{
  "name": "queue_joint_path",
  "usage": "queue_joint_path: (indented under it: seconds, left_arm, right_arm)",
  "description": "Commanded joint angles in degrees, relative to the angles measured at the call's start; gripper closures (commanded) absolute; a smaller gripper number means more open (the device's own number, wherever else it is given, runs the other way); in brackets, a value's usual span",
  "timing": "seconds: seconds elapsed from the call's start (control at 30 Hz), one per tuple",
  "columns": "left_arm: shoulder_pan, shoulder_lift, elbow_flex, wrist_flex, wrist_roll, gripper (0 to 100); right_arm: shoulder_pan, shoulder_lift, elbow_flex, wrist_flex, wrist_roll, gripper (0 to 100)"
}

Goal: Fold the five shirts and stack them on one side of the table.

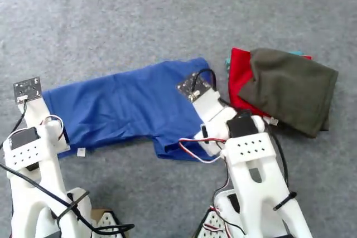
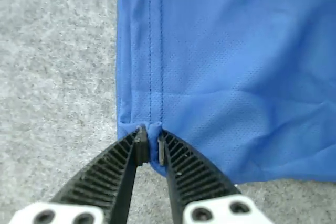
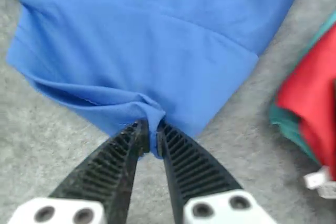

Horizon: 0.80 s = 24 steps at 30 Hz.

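Note:
A blue shirt (image 1: 128, 107) lies spread across the middle of the grey table. My left gripper (image 2: 150, 142) is shut on the blue shirt's hemmed corner (image 2: 137, 124) at its left end. My right gripper (image 3: 151, 135) is shut on a bunched fold of the blue shirt (image 3: 142, 40) near its right end. In the high view the left arm (image 1: 30, 137) stands at the shirt's left edge and the right arm (image 1: 234, 137) at its right. A stack of folded shirts, olive (image 1: 293, 90) on top of red (image 1: 239, 76) and teal, sits to the right.
Grey felt covers the table (image 1: 167, 20); the far strip is bare. The folded stack (image 3: 310, 93) lies close beside my right gripper. A small white tag (image 1: 81, 151) shows at the shirt's near edge.

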Motion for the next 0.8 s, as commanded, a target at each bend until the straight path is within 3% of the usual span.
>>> queue_joint_path:
  seconds: [0.0, 0.23, 0.43, 0.57, 0.77]
  left_arm:
    - [-0.48, -0.62, -0.66, -0.53, -0.70, 97]
    - [-0.48, -0.62, 5.05, -2.46, -7.12, 96]
    - [-1.10, -0.62, 5.58, -1.58, -7.82, 79]
    - [-3.38, -1.14, 2.42, 2.81, -8.00, 78]
    - [-7.43, -1.14, -5.93, 12.13, -9.14, 80]
  right_arm:
    - [-3.16, -1.27, 1.27, -1.14, -0.35, 98.4]
    - [-2.46, -1.10, 1.19, -3.08, -0.35, 98.4]
    - [0.70, -1.27, 1.19, -1.67, 1.05, 94.9]
    - [2.73, -3.47, -0.40, 1.85, 3.69, 83.2]
    - [2.46, -12.88, -4.62, 5.54, 6.15, 82.4]
